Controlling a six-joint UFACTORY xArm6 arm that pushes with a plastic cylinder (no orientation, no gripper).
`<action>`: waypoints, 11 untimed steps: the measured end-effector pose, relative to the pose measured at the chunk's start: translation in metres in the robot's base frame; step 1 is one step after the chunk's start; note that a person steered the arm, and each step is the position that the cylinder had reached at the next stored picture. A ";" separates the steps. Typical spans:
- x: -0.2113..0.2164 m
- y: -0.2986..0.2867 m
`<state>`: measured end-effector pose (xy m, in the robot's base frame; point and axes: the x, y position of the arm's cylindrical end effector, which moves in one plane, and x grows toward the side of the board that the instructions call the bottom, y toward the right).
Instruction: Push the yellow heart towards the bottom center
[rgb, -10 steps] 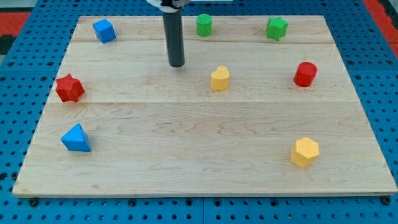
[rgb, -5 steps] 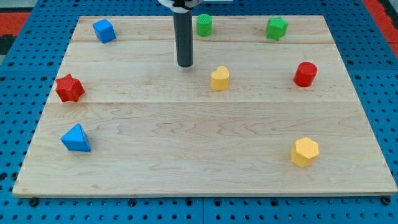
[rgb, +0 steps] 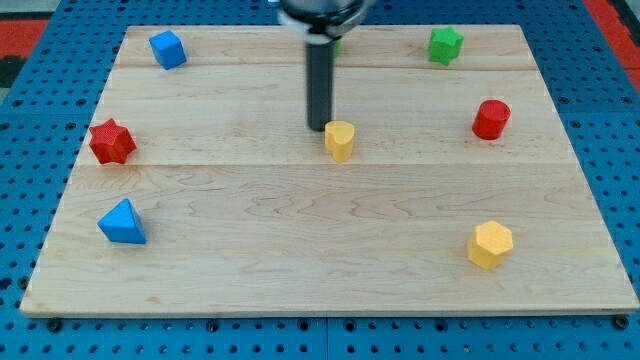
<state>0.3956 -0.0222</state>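
Note:
The yellow heart (rgb: 340, 140) sits near the middle of the wooden board (rgb: 330, 250), a little above its centre. My tip (rgb: 319, 127) is at the heart's upper left side, touching or almost touching it. The dark rod rises from there toward the view's top and hides most of a green block at the board's top edge.
A blue block (rgb: 167, 48) lies at the top left, a red star-like block (rgb: 111, 141) at the left edge, a blue triangle (rgb: 122, 222) at the lower left. A green star (rgb: 445, 44) lies top right, a red cylinder (rgb: 491, 119) right, a yellow hexagon (rgb: 490, 245) lower right.
My tip moved right and down the view to the yellow heart. The heart shifted a little to the left and down. The rod now covers the green block at the top.

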 end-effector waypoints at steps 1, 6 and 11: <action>0.004 0.006; 0.070 0.005; 0.137 -0.016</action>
